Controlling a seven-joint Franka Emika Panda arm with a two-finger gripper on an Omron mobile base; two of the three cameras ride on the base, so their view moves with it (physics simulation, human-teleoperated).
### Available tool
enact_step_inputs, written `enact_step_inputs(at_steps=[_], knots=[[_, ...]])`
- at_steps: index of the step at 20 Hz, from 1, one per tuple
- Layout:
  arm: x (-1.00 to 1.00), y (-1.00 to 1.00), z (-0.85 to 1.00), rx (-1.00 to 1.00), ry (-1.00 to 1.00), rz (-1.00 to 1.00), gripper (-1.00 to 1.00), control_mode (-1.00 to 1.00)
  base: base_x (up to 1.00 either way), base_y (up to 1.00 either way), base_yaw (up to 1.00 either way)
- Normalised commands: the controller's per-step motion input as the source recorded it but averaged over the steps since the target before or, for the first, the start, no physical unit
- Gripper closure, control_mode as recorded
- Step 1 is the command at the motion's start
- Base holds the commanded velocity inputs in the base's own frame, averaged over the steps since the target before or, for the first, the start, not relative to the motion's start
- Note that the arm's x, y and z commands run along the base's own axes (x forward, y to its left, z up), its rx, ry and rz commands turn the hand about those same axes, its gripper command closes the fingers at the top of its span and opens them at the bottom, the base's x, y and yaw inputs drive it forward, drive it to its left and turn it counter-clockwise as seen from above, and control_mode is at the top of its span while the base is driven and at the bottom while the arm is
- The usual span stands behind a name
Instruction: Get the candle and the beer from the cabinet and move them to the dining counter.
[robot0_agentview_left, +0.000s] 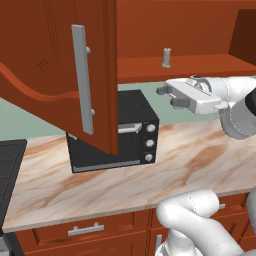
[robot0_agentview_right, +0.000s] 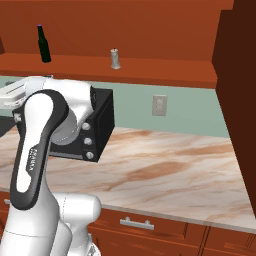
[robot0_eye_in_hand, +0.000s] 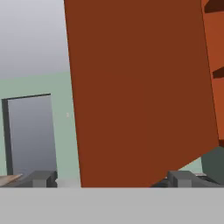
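Note:
The cabinet stands open, and its left door with a long grey bar handle swings out over the counter. On its shelf the dark beer stands at the left, with the small pale candle about two bottle heights to its right. My gripper is open and empty. It hovers just below the shelf edge, under the candle, pointing left toward the door. In the hand view the fingertips spread wide before the door's red-brown face. The dining counter is out of view.
A black toaster oven sits on the marbled kitchen counter, partly under the open left door. The right cabinet door also stands open. A wall outlet is on the green backsplash. Drawers run below the counter.

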Motion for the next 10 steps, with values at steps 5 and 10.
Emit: enact_step_inputs(at_steps=[5, 10], knots=[[0.00, 0.68, -0.08, 0.00, -0.05, 0.18, -1.00, -1.00, 0.00, 0.00, 0.00], [0.00, 0.70, -0.07, 0.00, -0.10, 0.09, -1.00, -1.00, 0.00, 0.00, 0.00]])
